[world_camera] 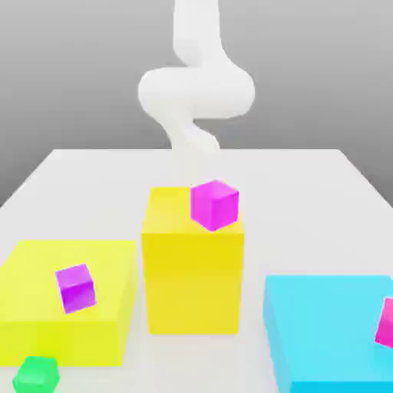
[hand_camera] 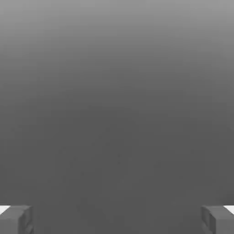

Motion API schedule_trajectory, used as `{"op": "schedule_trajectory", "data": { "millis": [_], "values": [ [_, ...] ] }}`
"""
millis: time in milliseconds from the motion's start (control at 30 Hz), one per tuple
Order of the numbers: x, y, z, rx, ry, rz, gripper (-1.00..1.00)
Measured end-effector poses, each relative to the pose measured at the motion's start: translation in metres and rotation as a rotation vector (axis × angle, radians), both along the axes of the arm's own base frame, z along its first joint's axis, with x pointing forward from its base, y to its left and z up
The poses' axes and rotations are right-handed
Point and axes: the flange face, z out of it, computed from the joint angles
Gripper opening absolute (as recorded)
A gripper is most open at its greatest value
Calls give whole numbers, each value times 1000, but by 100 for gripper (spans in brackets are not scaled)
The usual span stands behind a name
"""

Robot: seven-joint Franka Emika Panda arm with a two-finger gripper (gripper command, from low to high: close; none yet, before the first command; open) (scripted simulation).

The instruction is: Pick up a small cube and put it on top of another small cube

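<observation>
Green cube, exterior view only.

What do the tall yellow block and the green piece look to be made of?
Tall yellow block: perhaps smooth plastic or painted wood, matte, going by its even color without grain.
Green piece: possibly plastic, its facets shading from light to dark; gloss is unclear.

Pink cube — cut off, right edge

Exterior view: down across table, toward arm (hand view: toward grey).
</observation>
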Motion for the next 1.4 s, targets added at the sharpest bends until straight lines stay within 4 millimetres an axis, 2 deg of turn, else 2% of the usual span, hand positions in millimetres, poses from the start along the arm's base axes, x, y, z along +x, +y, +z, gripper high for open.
{"op": "schedule_trajectory", "data": {
  "millis": [133,300,433,567,800,1033,1167,1200,1367,1400],
  "values": [
    [49,-27,-53,33,103,13,0],
    [95,-60,-126,65,221,15,0],
    [122,-87,-190,80,314,7,0],
    [137,-116,-257,87,404,-12,0],
    [140,-165,-374,71,560,-49,0],
    [113,-215,-481,19,716,-92,0],
    [109,-222,-540,8,735,-96,0],
    [109,-222,-551,9,736,-97,-100],
    [109,-222,-551,10,737,-97,-100],
    [108,-222,-557,10,737,-97,-100]
  ]
}}
